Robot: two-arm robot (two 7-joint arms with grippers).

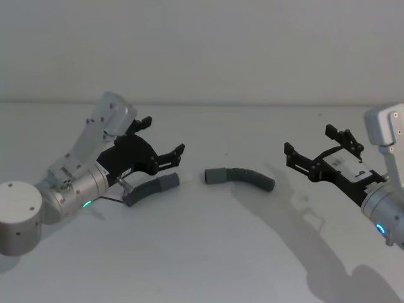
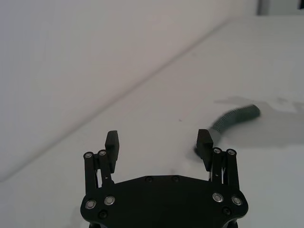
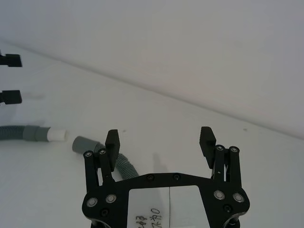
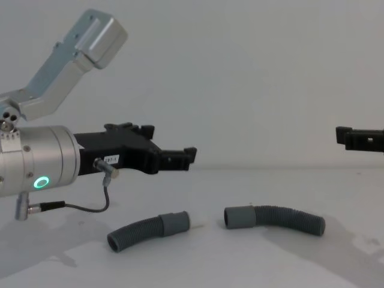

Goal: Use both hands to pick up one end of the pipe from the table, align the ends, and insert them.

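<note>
Two hoses loose: left hose (image 1: 150, 188) below left gripper (image 1: 164, 134), right hose (image 1: 243, 177) ahead of right gripper (image 1: 309, 140). Both spread, empty. Reach step; next lower, clamp near cuffs (image 1: 216, 175).

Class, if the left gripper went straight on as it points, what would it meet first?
Likely bare table far ahead, then the wall; depth is unclear. The open left gripper sits higher than the left hose and the right hose, clearing both.

Ribbed matt dk-grey plastic is seen on left hose piece (image 1: 142, 192) & right hose piece (image 1: 252, 177); right cuff (image 1: 216, 175) is smooth, matt grey. Table (image 1: 202, 259) is finished smooth, matt, off-white. Left gripper (image 1: 164, 134) & right gripper (image 1: 309, 140) are moulded in matt blk plastic; left arm (image 4: 48, 156) is cased in satin silver metal.
</note>
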